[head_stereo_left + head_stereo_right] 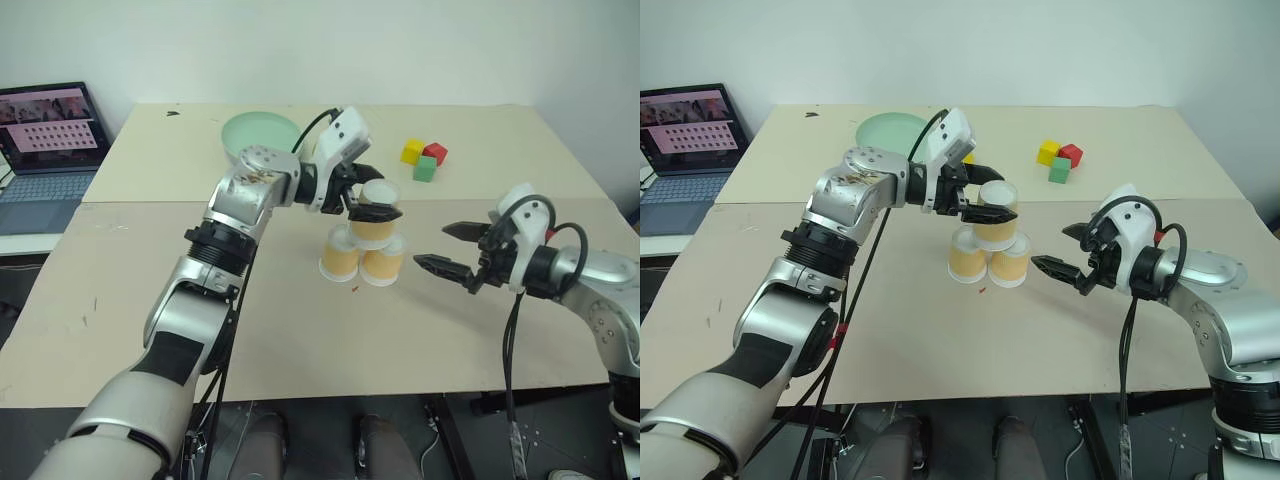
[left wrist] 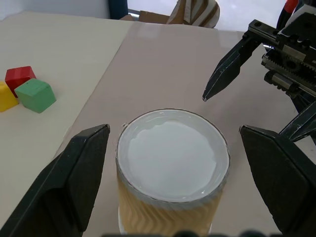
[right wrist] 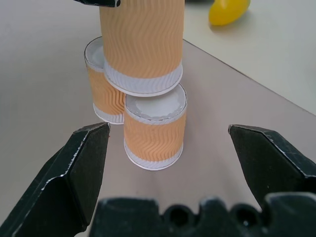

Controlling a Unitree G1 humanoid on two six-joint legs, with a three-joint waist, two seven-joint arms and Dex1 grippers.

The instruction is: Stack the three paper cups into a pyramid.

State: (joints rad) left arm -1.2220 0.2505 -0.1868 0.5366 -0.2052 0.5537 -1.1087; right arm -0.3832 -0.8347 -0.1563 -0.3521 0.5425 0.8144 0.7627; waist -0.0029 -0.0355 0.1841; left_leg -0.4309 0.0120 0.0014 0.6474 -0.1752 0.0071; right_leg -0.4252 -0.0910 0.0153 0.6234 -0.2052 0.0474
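Cups stacked as a pyramid on the table: two bottom cups, and, upside down and side by side, touching; top cup sits inverted across both. Left gripper straddles the top cup, jaws wide, one finger on each side of it with a visible gap, not gripping. Right gripper is level with the bottom row, jaws wide and nothing held, tips pointing at the stack from just beside the nearer bottom cup. Beyond the left jaws: red cube, yellow cube and green cube clustered together. Green bowl sits behind the left wrist; a lemon lies past the stack. Laptop is off the table's far left edge.
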